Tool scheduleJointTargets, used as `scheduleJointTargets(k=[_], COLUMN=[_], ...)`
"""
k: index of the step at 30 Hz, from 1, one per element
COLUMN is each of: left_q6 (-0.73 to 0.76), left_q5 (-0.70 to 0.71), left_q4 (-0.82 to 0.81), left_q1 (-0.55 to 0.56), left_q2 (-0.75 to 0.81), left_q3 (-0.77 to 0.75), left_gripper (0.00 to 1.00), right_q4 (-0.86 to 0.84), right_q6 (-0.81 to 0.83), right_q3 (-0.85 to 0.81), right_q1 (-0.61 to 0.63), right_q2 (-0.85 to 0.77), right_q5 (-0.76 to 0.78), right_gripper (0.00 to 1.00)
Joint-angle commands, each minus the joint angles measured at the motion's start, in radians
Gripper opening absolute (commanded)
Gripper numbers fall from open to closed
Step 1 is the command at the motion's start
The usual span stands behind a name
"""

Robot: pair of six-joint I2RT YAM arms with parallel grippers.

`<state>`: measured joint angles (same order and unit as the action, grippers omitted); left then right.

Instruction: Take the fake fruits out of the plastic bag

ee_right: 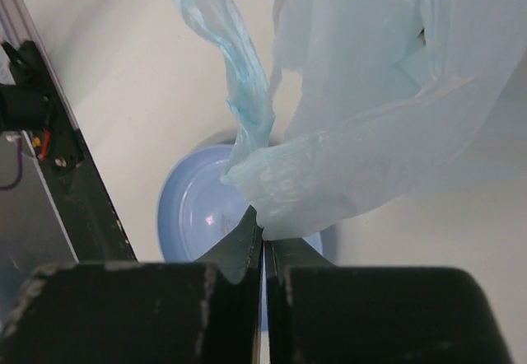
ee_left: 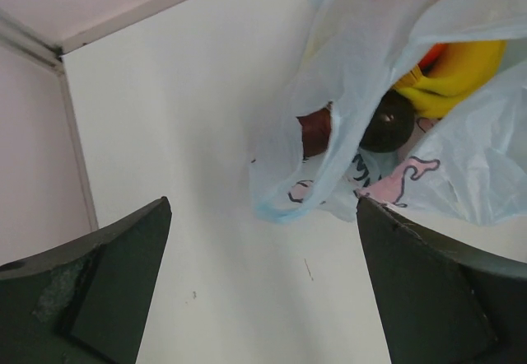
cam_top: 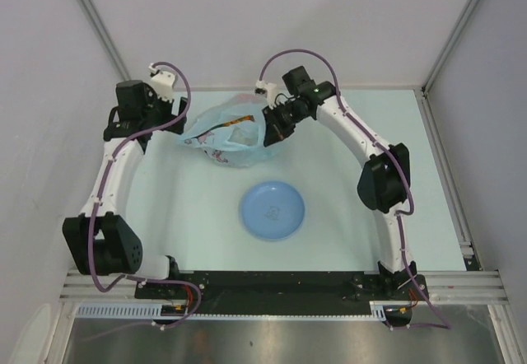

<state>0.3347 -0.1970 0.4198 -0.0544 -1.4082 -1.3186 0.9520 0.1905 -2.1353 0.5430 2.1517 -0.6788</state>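
Observation:
The pale-blue plastic bag [cam_top: 230,133] lies crumpled at the back of the table. Through its mouth in the left wrist view I see a yellow banana [ee_left: 453,76], a small dark maroon fruit [ee_left: 387,121] and a brownish-red fruit [ee_left: 314,131], all inside the plastic bag [ee_left: 461,158]. My right gripper [cam_top: 270,127] is at the bag's right side, shut on a fold of the plastic bag [ee_right: 362,117]; the film bunches right at the right gripper [ee_right: 263,236]. My left gripper [cam_top: 174,122] sits just left of the bag. The left gripper [ee_left: 263,203] is open and holds nothing.
A round blue plate [cam_top: 272,210] lies in front of the bag, near the table's middle, and shows as the blue plate [ee_right: 193,207] beneath the right jaws. White walls close the back and both sides. The arm bases line the near edge.

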Motion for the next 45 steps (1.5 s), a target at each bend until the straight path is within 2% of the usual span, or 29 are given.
scheduleJointTargets(k=[1, 5, 8, 13, 16, 22, 26, 30, 31, 33, 34, 36, 37, 38, 42, 43, 45], left_q6=[0.093, 0.165, 0.129, 0.115, 0.099, 0.078, 0.053, 0.052, 0.061, 0.078, 0.084, 0.093, 0.095, 0.090, 0.058, 0.046, 0.032], left_q5=[-0.178, -0.125, -0.067, 0.054, 0.151, 0.186, 0.191, 0.160, 0.145, 0.136, 0.127, 0.119, 0.108, 0.097, -0.044, -0.071, -0.230], left_q4=[0.057, 0.048, 0.088, 0.018, 0.003, 0.026, 0.001, 0.056, 0.077, 0.106, 0.141, 0.168, 0.177, 0.206, 0.280, 0.289, 0.306], left_q1=[0.011, 0.047, 0.103, 0.133, 0.133, 0.133, 0.134, 0.133, 0.133, 0.133, 0.133, 0.133, 0.133, 0.133, 0.145, 0.151, 0.165], left_q2=[-0.002, -0.003, -0.026, -0.051, -0.119, -0.247, -0.273, -0.301, -0.304, -0.324, -0.330, -0.344, -0.347, -0.348, -0.356, -0.362, -0.408], left_q3=[0.001, 0.078, 0.062, 0.097, 0.049, -0.042, -0.059, -0.132, -0.155, -0.180, -0.207, -0.223, -0.237, -0.244, -0.339, -0.400, -0.526], left_gripper=[1.00, 1.00, 0.99, 0.95, 0.91, 0.90, 0.81, 0.69, 0.59, 0.50, 0.39, 0.24, 0.03, 0.00, 0.00, 0.00, 0.00], right_q4=[0.042, 0.094, 0.073, 0.070, 0.048, 0.083, 0.076, 0.073, 0.073, 0.074, 0.074, 0.076, 0.074, 0.065, 0.021, -0.001, -0.022], right_q6=[0.104, 0.170, 0.096, 0.093, 0.095, 0.121, 0.136, 0.148, 0.150, 0.152, 0.152, 0.155, 0.150, 0.142, 0.086, 0.052, 0.032], right_q3=[0.052, 0.055, 0.054, 0.081, 0.086, 0.103, 0.155, 0.201, 0.209, 0.225, 0.229, 0.229, 0.227, 0.229, 0.193, 0.137, 0.047], right_q1=[0.046, 0.049, 0.014, 0.011, 0.025, 0.018, 0.006, -0.003, -0.009, -0.017, -0.026, -0.041, -0.049, -0.072, -0.198, -0.228, -0.325], right_q2=[-0.053, -0.056, -0.081, -0.116, -0.131, -0.154, -0.191, -0.220, -0.225, -0.234, -0.236, -0.237, -0.236, -0.236, -0.207, -0.194, -0.123], right_q5=[0.061, 0.041, 0.019, 0.002, 0.036, 0.044, 0.070, 0.097, 0.099, 0.108, 0.114, 0.125, 0.134, 0.177, 0.252, 0.280, 0.289], right_gripper=[0.00, 0.00, 0.00, 0.00, 0.00, 0.00, 0.00, 0.00, 0.00, 0.00, 0.00, 0.00, 0.00, 0.00, 0.00, 0.00, 0.00])
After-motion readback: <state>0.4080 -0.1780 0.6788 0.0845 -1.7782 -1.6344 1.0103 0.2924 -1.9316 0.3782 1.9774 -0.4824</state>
